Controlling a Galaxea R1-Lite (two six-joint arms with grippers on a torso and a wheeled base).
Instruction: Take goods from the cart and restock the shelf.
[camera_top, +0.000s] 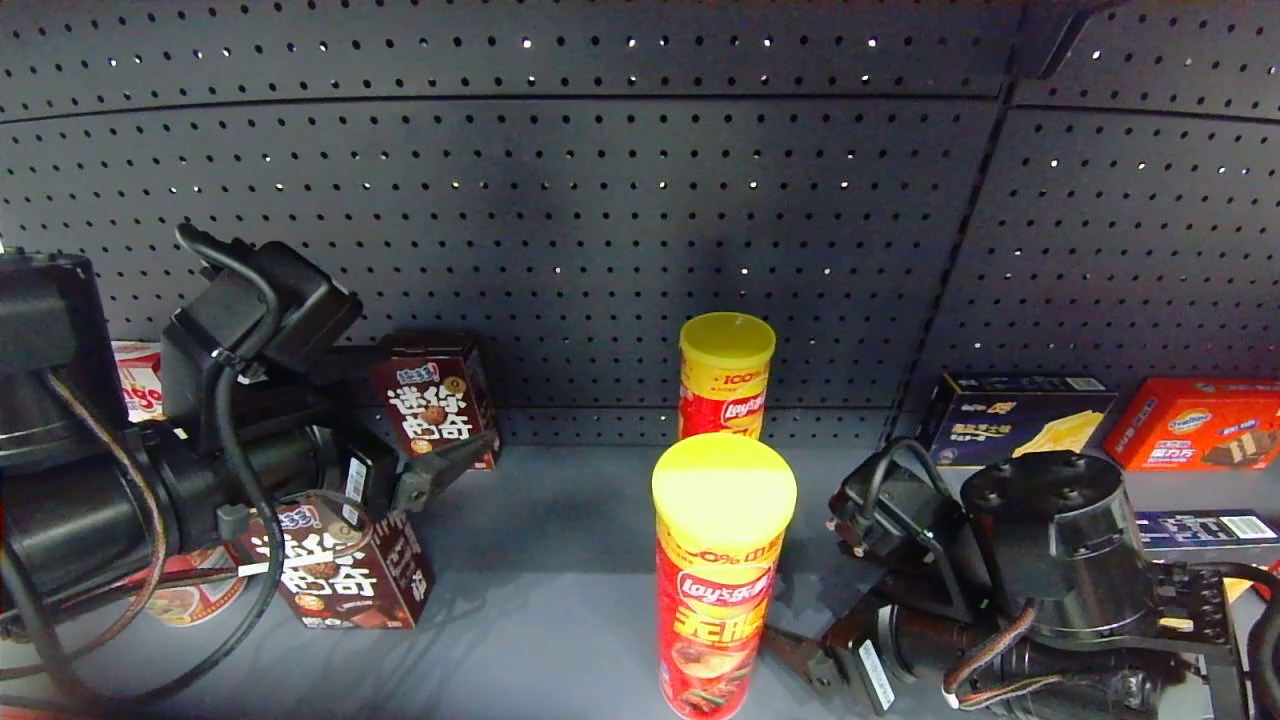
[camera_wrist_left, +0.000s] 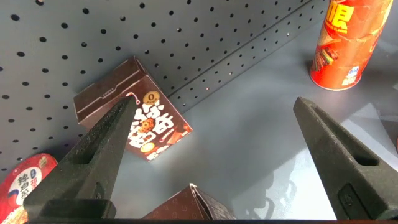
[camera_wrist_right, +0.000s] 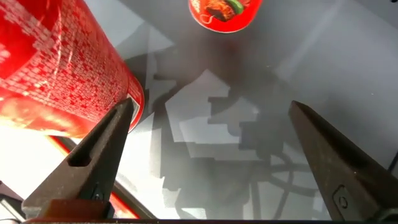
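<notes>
The perforated dark back panel (camera_top: 600, 200) fills the upper half of the head view, and the grey shelf (camera_top: 560, 560) runs across the lower half.

The left arm comes in from the left edge of the head view. The left gripper (camera_wrist_left: 214, 106) has its jaws spread wide with nothing between them, and it hovers over the shelf floor just in front of the rear cookie box (camera_top: 437, 400).

The right arm lies low in the lower right of the head view. The right gripper (camera_wrist_right: 210, 106) is also spread wide and holds nothing. One of its fingers (camera_wrist_right: 99, 155) sits just beside the base of the front chip can (camera_top: 720, 580), though whether they touch is hard to tell.

That can stands upright at lower centre with its yellow lid up. A second chip can (camera_top: 725, 378) stands upright behind it, against the back panel.

The rear cookie box stands left of centre by the back panel. A second cookie box (camera_top: 345, 570) sits nearer the shelf's front edge, partly under the left arm.

At the right edge of the head view a dark box (camera_top: 1020, 420) and an orange box (camera_top: 1200, 420) stand side by side. A flat dark box (camera_top: 1200, 528) lies in front of them.

A red noodle cup (camera_top: 190, 600) lies under the left arm at lower left.
</notes>
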